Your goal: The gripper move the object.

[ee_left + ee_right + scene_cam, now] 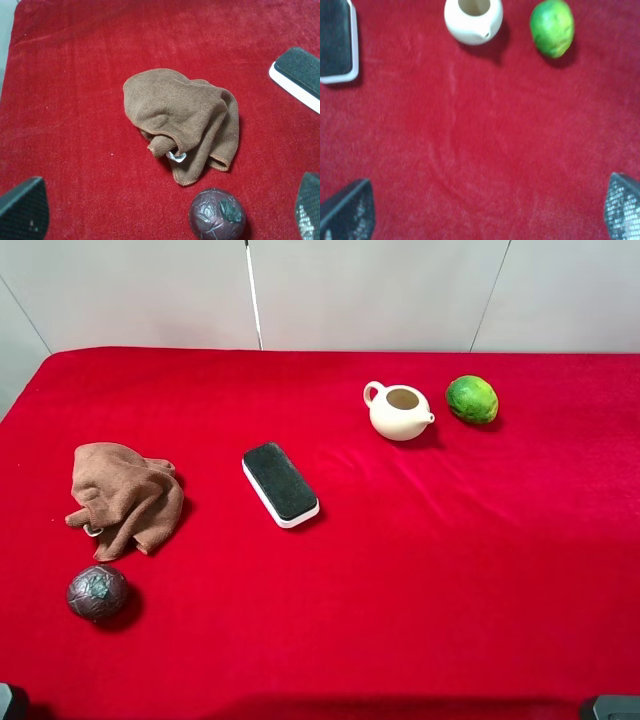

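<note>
Both my left hand [170,210] and right hand [487,212] hover with fingers spread wide and empty above the red tabletop [420,570], and I worry the round ball [97,592] beside the crumpled cloth [125,498] rolls off if nudged.

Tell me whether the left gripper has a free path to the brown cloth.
Probably yes: the left gripper is open with the brown cloth ahead. Only the dark ball lies close by on that side.

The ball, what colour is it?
The ball is dark purplish-maroon with grey patches, clearest in the left wrist view.
</note>
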Tool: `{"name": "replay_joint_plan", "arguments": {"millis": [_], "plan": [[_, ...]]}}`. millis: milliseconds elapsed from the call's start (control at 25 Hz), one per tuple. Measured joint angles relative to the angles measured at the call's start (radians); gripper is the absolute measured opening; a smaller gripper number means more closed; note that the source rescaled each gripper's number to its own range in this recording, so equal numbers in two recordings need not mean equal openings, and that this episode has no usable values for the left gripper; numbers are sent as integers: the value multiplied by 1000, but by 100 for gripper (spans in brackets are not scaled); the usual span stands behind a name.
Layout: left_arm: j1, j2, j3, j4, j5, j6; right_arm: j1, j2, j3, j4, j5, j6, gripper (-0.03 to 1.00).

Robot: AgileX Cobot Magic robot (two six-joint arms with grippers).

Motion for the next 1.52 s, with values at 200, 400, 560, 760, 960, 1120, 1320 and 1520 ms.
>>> {"name": "replay_joint_plan", "arguments": {"millis": [200, 400, 560, 760, 960, 1120, 1320, 1520], "plan": [[0, 0, 0, 0, 0, 0, -30, -79, 1, -11, 0, 18, 100], [0, 0, 0, 0, 0, 0, -176, -197, 8, -30, -16, 18, 100], [0, 0, 0, 0, 0, 0, -287, -307, 81, -35, -56, 18, 100], [0, 0, 0, 0, 0, 0, -395, -455, 245, -35, -76, 18, 100], [0, 0, 0, 0, 0, 0, -460, -619, 389, -25, -105, 18, 100], [0, 0, 0, 0, 0, 0, -486, -734, 463, 0, -133, 18, 100], [0, 0, 0, 0, 0, 0, -489, -767, 510, 20, -165, 18, 100], [0, 0, 0, 0, 0, 0, -489, -767, 528, 21, -191, 18, 100]]}}
